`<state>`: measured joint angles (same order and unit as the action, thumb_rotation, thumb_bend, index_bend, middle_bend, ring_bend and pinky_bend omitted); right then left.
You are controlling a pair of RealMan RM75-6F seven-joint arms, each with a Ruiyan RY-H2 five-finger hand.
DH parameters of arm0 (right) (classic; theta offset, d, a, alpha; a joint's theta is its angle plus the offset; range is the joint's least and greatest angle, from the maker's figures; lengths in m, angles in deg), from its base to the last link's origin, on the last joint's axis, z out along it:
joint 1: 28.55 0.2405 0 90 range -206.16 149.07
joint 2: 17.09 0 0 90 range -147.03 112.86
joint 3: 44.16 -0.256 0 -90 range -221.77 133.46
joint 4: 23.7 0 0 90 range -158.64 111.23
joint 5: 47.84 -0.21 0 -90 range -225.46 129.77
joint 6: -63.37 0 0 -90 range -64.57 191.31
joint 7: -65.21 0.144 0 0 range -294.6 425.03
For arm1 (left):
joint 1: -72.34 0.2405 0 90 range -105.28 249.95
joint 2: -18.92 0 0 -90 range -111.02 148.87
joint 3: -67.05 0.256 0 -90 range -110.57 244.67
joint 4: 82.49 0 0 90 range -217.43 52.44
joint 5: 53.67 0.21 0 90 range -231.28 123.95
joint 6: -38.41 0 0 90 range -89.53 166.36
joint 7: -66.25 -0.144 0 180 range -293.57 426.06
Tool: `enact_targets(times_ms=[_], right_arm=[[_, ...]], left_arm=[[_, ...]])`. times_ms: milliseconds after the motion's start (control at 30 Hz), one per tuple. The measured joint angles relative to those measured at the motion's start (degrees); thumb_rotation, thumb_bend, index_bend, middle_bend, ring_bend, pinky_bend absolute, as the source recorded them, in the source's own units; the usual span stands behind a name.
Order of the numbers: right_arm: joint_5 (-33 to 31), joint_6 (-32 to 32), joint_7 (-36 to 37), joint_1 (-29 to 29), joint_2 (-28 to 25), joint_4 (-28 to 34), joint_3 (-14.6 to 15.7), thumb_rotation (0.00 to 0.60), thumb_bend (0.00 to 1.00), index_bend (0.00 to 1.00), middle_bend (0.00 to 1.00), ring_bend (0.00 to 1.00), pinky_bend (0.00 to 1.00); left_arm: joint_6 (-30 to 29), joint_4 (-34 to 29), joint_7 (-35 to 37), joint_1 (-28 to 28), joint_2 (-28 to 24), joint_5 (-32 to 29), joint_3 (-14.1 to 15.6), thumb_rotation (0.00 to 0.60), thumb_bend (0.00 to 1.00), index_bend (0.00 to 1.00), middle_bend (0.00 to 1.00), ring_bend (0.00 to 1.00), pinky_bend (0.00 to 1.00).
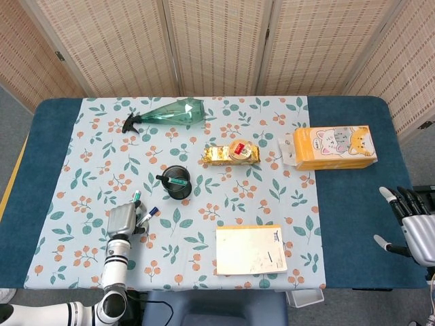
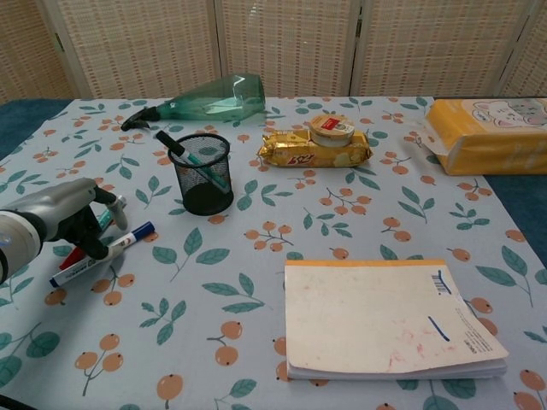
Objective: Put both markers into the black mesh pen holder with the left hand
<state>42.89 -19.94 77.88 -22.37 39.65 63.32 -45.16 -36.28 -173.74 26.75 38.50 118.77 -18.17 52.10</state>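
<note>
1. On the floral tablecloth [image 2: 359, 213], at its left front, lie the markers we are after: a blue-capped marker [image 2: 107, 251] lies flat, with a red-tipped one [image 2: 73, 256] just beside it under our left hand [image 2: 73, 218], and its green other end pokes out past the fingers in the head view.
2. Our left hand rests over these markers with its fingers curled down around them. We cannot tell whether any marker is actually pinched or merely touched, since the fingers hide the contact.
3. Beyond the hand, toward the table's middle, stands the black mesh pen holder [image 2: 202, 175], upright, already carrying a black and green pen [image 2: 195, 160] leaning inside it.
4. We judge the step in hand to be the first pickup; neither loose marker is in the holder yet.
5. Next we need a firm pinch on one marker, a lift clear of its neighbour, then a tilt toward upright above the holder's rim.
6. Further out sit a green spray bottle [image 2: 205, 98], a gold snack pack [image 2: 314, 149], a yellow tissue box [image 2: 487, 128] and a notepad [image 2: 385, 320].
7. Our right hand [image 1: 414, 221] hangs off the cloth at the table's right edge, fingers apart, holding nothing.
</note>
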Motion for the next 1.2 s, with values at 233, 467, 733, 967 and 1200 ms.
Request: enact_targets(times_ms=[233, 467, 733, 967, 1200], right_arm=[[0.07, -0.21, -0.41, -0.14, 0.04, 0.23, 0.05, 0.600, 0.19, 0.02, 0.08, 0.04, 0.00], [0.07, -0.43, -0.77, -0.26, 0.06, 0.43, 0.04, 0.600, 0.19, 0.03, 0.08, 0.04, 0.00], [0.18, -0.99, -0.52, -0.50, 0.03, 0.32, -0.02, 0.600, 0.19, 0.04, 0.08, 0.04, 0.00], [0.16, -1.27, -0.40, -0.68, -0.01, 0.31, -0.06, 0.600, 0.19, 0.04, 0.08, 0.04, 0.00], [-0.04, -0.25, -0.78, -0.30, 0.12, 0.52, -0.04, 0.600, 0.19, 0.04, 0.08, 0.04, 0.00]], left_arm=[[0.83, 1.01, 0.89, 0.24, 0.07, -0.32, 0.15, 0.600, 0.36, 0.54, 1.00, 1.00, 1.00], [0.77, 1.39, 1.19, 0.46, 0.23, -0.60, 0.23, 0.600, 0.38, 0.61, 1.00, 1.00, 1.00], [0.00, -0.92, 1.16, 0.69, -0.43, -0.84, -0.19, 0.600, 0.44, 0.64, 1.00, 1.00, 1.00], [-3.14, -9.92, 0.54, 0.86, -3.55, -0.04, -2.00, 0.600, 0.44, 0.63, 1.00, 1.00, 1.00], [-8.06, -25.36, 3.04, 0.88, -7.69, 0.27, -10.04, 0.600, 0.44, 0.62, 1.00, 1.00, 1.00]])
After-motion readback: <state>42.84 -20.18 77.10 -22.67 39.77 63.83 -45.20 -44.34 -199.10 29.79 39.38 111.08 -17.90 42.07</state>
